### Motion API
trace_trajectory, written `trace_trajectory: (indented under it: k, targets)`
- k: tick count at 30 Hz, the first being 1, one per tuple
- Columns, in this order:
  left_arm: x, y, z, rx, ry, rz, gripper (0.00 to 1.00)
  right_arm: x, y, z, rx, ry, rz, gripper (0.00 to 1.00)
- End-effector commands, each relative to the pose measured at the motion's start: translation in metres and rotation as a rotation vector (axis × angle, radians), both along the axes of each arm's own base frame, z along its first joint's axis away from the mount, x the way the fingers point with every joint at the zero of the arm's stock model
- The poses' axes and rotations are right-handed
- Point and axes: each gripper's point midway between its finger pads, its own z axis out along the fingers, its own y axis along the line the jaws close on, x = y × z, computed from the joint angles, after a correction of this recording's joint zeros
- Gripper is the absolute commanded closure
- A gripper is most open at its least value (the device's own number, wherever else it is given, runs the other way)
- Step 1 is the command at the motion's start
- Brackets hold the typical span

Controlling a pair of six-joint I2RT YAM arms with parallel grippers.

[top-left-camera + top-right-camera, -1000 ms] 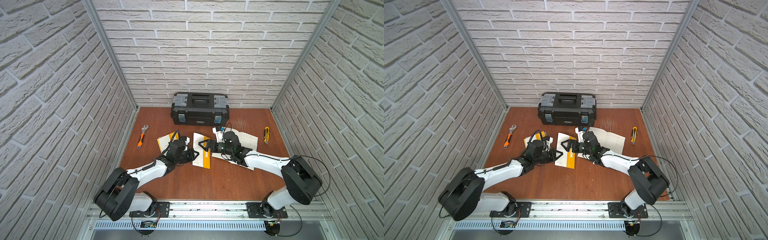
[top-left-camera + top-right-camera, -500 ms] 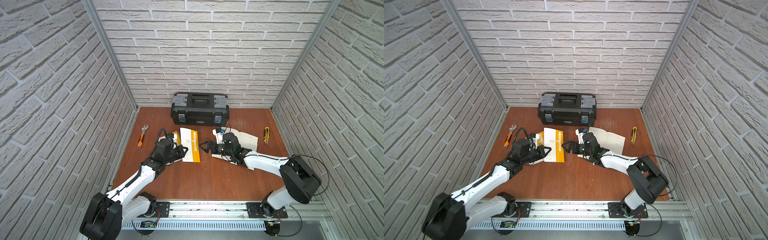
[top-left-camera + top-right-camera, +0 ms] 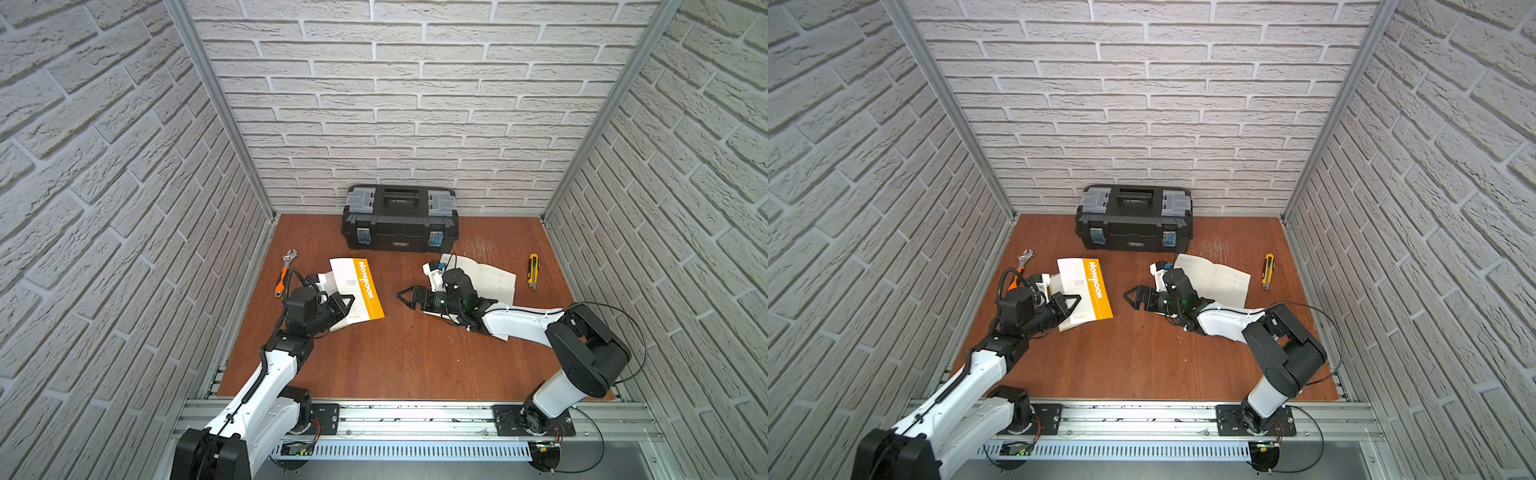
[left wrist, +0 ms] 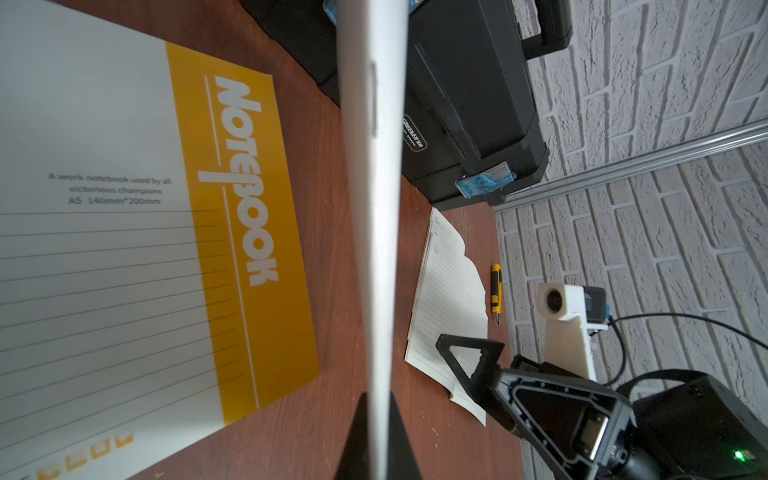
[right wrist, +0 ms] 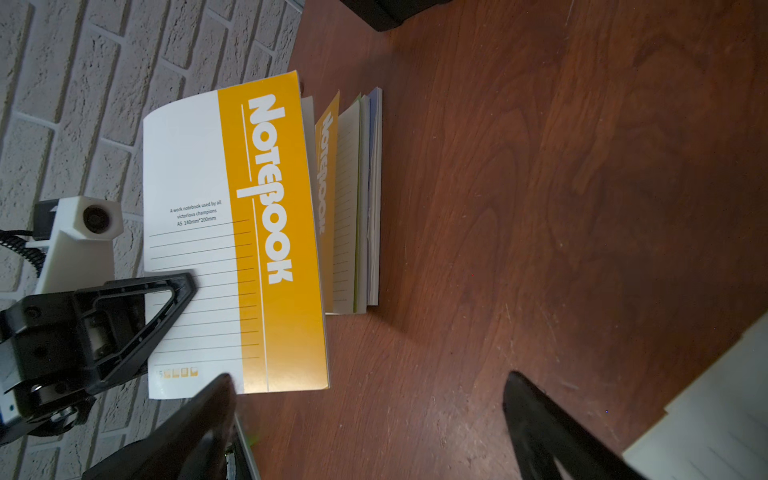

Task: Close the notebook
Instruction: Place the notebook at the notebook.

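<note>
Black left tool (image 3: 348,300): clamped hard on the white edge of the notebook (image 3: 358,287); one finger (image 5: 183,284) lies across the printed face, its partner is hidden behind the notebook.
Whole closed notebook: raised and leaning, printed face turned up and toward the right arm; orange strip sits low, on the side away from the left tool.
Other notebooks (image 5: 372,199): stacked flat on the worktop (image 3: 415,357), in front of the toolbox (image 3: 400,224), off its left end.
Long axis: spine runs roughly straight out from the toolbox front, crosswise to the left tool's reach.
Coming move (judged): carry the whole notebook down onto the stack, away from the right arm; then release.
Nearer arm: left, in contact.
Right tool (image 3: 404,297): spread wide, empty, low over bare worktop in front of the toolbox's middle, apart from the spine.
Lined open book (image 3: 494,282): in front of the toolbox's right end, under the right arm, not gripped.
</note>
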Motion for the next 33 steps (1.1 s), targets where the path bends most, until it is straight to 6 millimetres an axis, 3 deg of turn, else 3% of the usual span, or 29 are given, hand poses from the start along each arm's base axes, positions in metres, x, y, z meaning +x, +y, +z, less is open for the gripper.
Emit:
trace_trajectory:
  k: [1, 22, 33]
  targets:
    - [0.003, 0.003, 0.011, -0.037, -0.046, -0.009, 1.0, 0.0, 0.004, 0.004, 0.029, -0.022, 0.009, 0.0]
    - [0.017, 0.027, -0.014, -0.051, 0.003, -0.003, 1.0, -0.002, 0.014, 0.009, 0.066, -0.032, 0.036, 0.0]
    - [0.019, 0.035, -0.035, 0.0, 0.021, 0.024, 1.0, -0.003, 0.033, 0.02, 0.111, -0.06, 0.091, 0.0]
